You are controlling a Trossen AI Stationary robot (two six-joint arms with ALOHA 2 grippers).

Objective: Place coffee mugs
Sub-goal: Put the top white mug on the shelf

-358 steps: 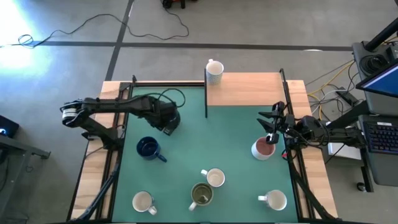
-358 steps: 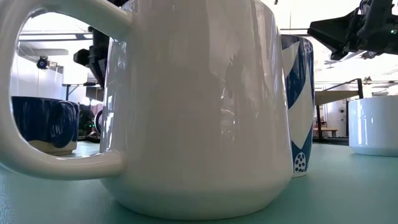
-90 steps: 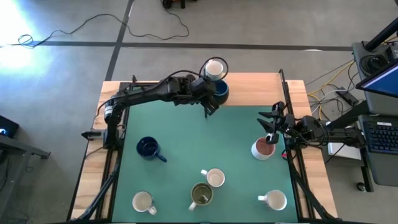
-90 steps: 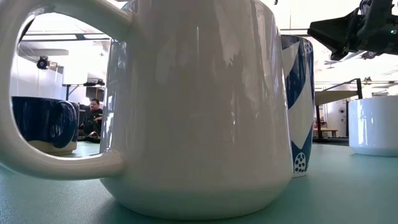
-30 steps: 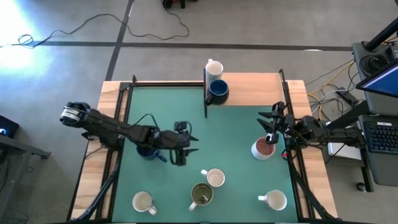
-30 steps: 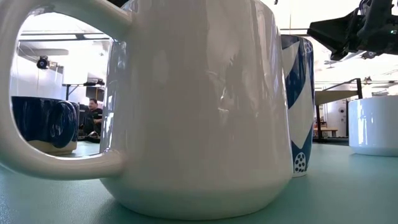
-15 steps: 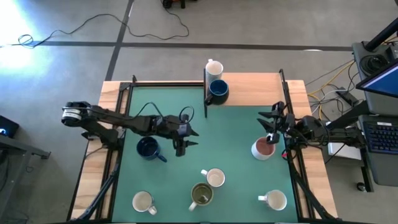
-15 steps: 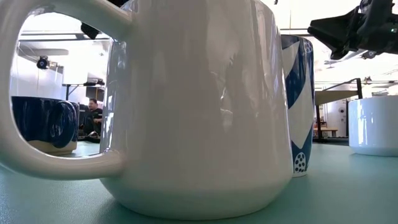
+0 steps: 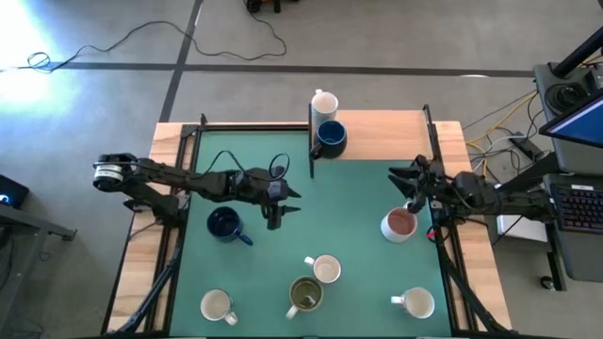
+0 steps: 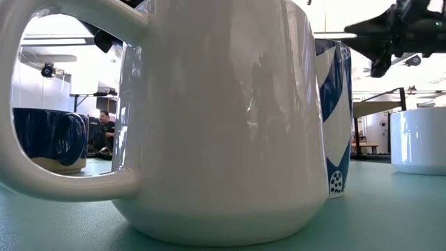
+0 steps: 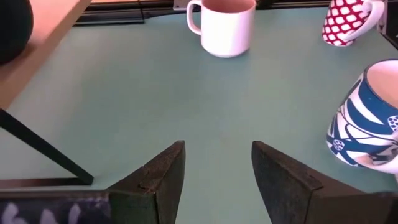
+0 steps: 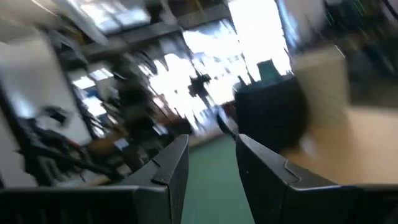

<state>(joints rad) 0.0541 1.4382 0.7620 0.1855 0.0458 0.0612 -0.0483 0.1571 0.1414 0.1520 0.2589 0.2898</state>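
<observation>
Ceramic coffee mugs (image 9: 323, 269) lie scattered lower centre: rigid, glossy, breakable; grip by rim. Left gripper (image 9: 274, 209) hovers left-centre, jaws spread, empty; right gripper (image 9: 412, 185) likewise, at right.

Bright daylight washes the floor (image 9: 38, 66) at the high view's upper left. Low view: the near white mug (image 10: 216, 118) fills the frame with soft reflections, windows behind blown out. Right wrist view is smeared with motion blur; left wrist view is crisp.

Table (image 9: 358, 202) is seen straight down from overhead; low view is set at tabletop, nearly against a white mug (image 10: 223, 118); both share the mat.
</observation>
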